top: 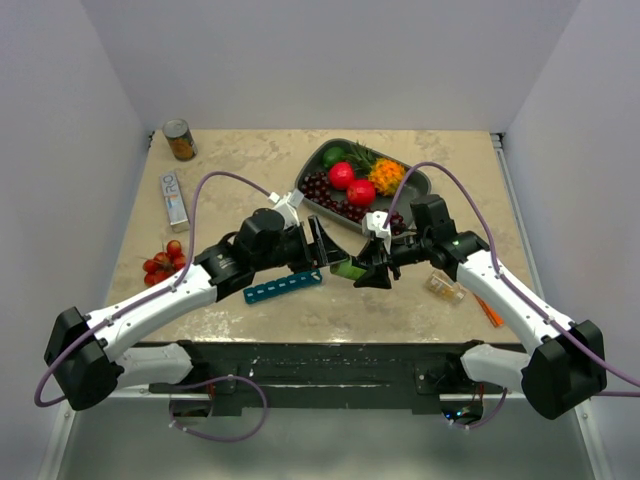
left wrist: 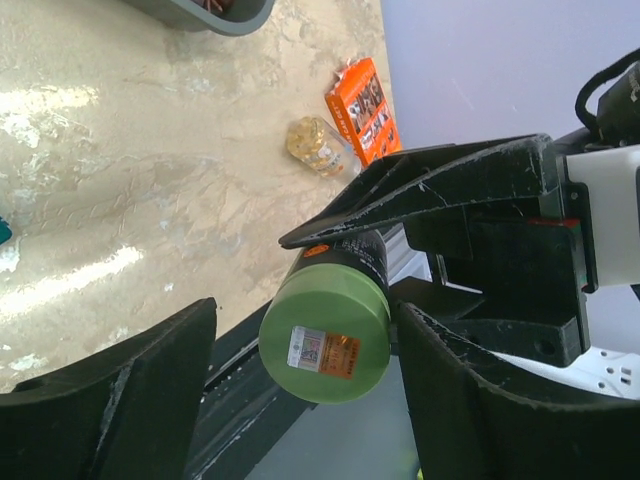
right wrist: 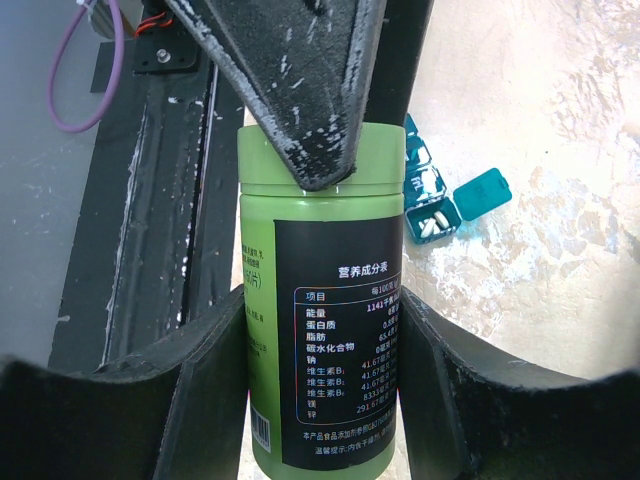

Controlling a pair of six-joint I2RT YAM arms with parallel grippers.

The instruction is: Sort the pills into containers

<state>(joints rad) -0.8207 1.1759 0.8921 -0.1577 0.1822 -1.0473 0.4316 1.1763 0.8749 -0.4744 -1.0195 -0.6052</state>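
**Green bottle held level between both grippers, lid end facing the left one**

Nearest the arm bases, the teal pill-organizer strip (top: 283, 287) lies on the table (top: 230, 170), just beside and below the bottle. One end compartment is open and holds white pills (right wrist: 435, 222). Above it, the green bottle (right wrist: 320, 340) is off the table on its side, long axis running left to right. The right gripper (right wrist: 322, 300) is clenched around the labelled body. The bottle's lid (left wrist: 325, 340) points into the left gripper (left wrist: 305, 310), whose jaws stand wide, one on each side; I cannot tell whether they touch it. The left arm looks placed to close on the lid and twist. Farther back sits the fruit tray (top: 312, 166).
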